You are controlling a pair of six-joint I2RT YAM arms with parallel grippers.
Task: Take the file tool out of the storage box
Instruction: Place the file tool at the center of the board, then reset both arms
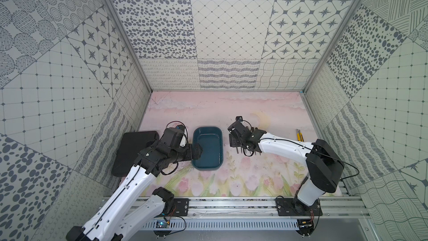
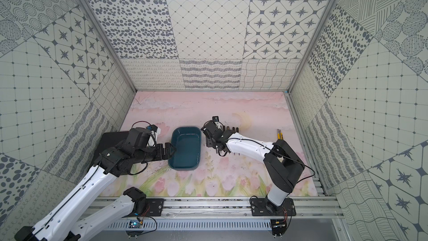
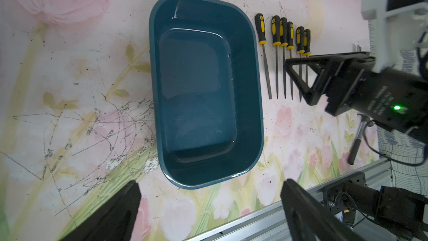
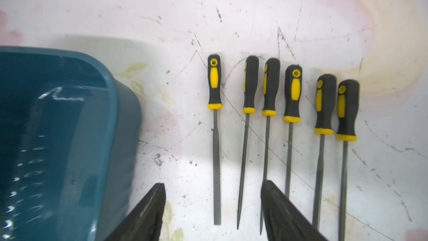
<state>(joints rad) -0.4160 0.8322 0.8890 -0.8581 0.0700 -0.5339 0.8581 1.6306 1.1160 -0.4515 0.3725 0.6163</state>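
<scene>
The storage box [image 1: 207,148] [image 2: 185,149] is a dark teal tub on the flowered mat, and its inside [image 3: 199,93] holds nothing. Several file tools [image 4: 287,112] [image 3: 283,54] with black-and-yellow handles lie side by side on the mat just right of the box. My right gripper [image 4: 213,184] [image 1: 234,139] hovers open over their tips. The flat file [image 4: 216,158] nearest the box lies on the mat below its empty fingers. My left gripper [image 3: 210,183] [image 1: 196,151] stands wide open and empty over the box's left rim.
A flat black case [image 1: 136,151] lies left of the box, under my left arm. A yellow utility knife [image 1: 299,134] rests near the right wall. A hammer [image 3: 357,140] lies on the mat under my right arm. An aluminium rail [image 1: 231,205] runs along the front.
</scene>
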